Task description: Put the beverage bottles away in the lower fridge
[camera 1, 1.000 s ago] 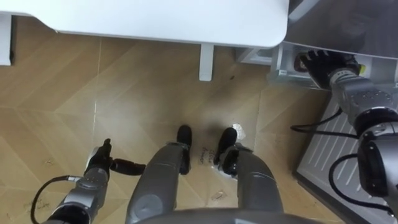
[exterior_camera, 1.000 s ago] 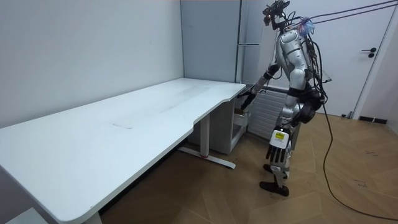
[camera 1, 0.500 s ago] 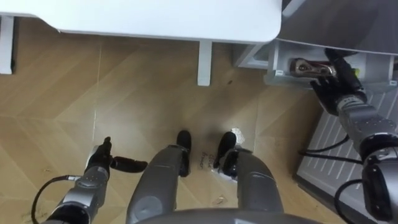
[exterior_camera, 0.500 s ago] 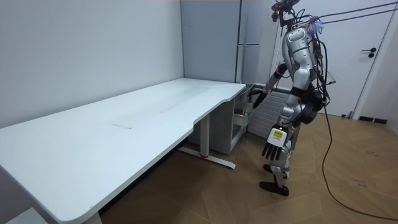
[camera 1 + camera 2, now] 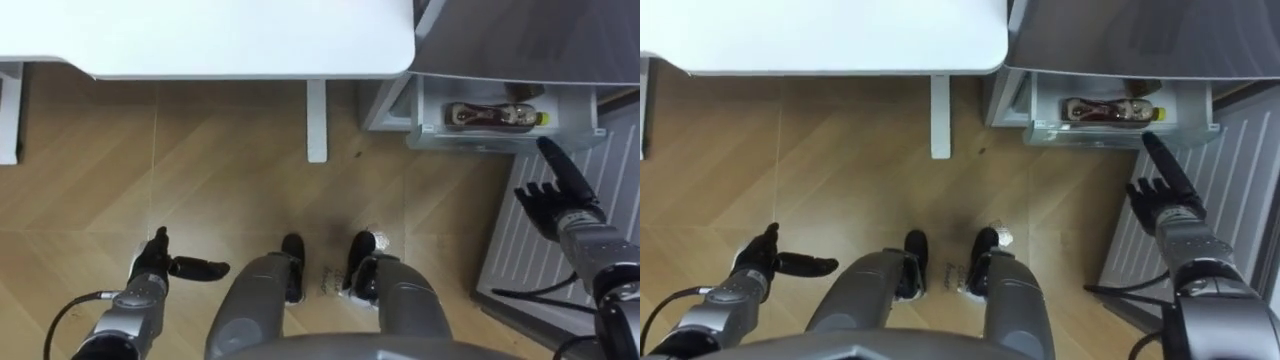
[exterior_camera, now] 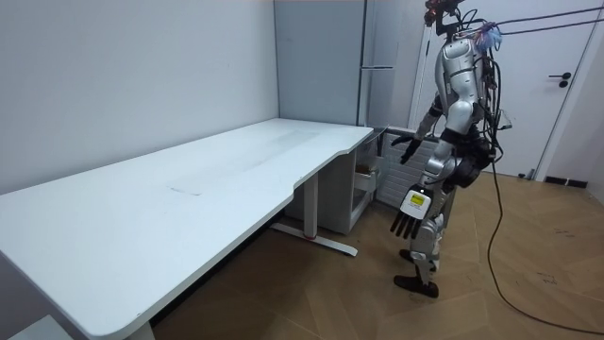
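The robot's right hand [image 5: 562, 195] is held out in front of it, fingers straight and slightly spread, and it holds nothing. Just past its fingertips, without touching them, is the white box-shaped compartment [image 5: 480, 140] low in the tall grey fridge [image 6: 321, 66], with its top open to the camera. A brown drink bottle [image 5: 488, 114] lies on its side in this compartment, ahead of the hand and a little to its left. Below the hand and to its right is a pale grey ribbed panel [image 5: 530, 260]. Further left of the hand, the rounded corner of a white desk top [image 5: 200, 40] ends beside the compartment, and one white desk leg [image 5: 317, 120] comes down onto the light wooden herringbone floor [image 5: 90, 170]. Well across from the right hand, the left hand [image 5: 150, 268] hangs low at the robot's side above the floor. Its fingers are relaxed, its thumb sticks out, and it is empty. In the room view the robot stands upright at the end of the desk, facing the fridge.
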Robot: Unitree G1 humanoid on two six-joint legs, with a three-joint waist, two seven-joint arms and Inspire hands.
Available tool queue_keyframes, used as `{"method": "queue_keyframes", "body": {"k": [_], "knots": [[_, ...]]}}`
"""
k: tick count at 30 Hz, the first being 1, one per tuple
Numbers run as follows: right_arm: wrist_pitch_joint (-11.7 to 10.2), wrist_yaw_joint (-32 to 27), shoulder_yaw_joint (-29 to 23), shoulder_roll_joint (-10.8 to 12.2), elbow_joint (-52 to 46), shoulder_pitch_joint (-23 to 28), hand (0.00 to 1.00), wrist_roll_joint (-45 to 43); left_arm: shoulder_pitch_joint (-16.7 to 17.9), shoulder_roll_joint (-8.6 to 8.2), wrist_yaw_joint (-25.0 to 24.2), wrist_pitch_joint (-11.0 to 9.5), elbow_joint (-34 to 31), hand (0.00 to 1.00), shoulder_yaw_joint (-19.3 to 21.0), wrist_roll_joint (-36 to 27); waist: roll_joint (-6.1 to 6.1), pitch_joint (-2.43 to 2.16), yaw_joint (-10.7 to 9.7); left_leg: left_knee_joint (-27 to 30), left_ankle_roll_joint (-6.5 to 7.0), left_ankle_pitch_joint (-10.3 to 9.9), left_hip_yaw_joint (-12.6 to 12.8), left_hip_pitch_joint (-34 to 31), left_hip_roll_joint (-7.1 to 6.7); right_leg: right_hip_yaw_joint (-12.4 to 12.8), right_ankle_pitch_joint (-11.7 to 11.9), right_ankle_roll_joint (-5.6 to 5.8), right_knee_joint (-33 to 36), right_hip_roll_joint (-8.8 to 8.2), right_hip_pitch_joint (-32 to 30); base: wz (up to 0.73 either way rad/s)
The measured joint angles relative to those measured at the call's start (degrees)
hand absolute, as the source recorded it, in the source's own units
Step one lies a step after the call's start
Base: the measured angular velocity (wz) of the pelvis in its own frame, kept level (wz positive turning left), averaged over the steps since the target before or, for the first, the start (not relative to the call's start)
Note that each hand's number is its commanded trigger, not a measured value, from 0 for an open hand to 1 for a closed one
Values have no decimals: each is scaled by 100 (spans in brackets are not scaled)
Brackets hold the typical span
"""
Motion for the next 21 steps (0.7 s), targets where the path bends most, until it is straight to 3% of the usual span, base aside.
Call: {"method": "queue_keyframes", "body": {"k": [15, 21], "knots": [[-7, 57, 2, 18, 351, 69, 0, -212, -55, -105, -254, -37, 228, 0, 30, 21, 65, 12, -107, -2, 13, -20, 34, 117, -17, 14, -59, 21, 70, -23, 90, 1], [-113, 7, 11, 74, 268, 52, 0, -209, -100, -101, -250, -123, 345, 0, 6, 4, 124, 18, -92, 679, 7, -322, -4, -313, -3, 36, -293, 0, 630, -13, -281, 1]]}}
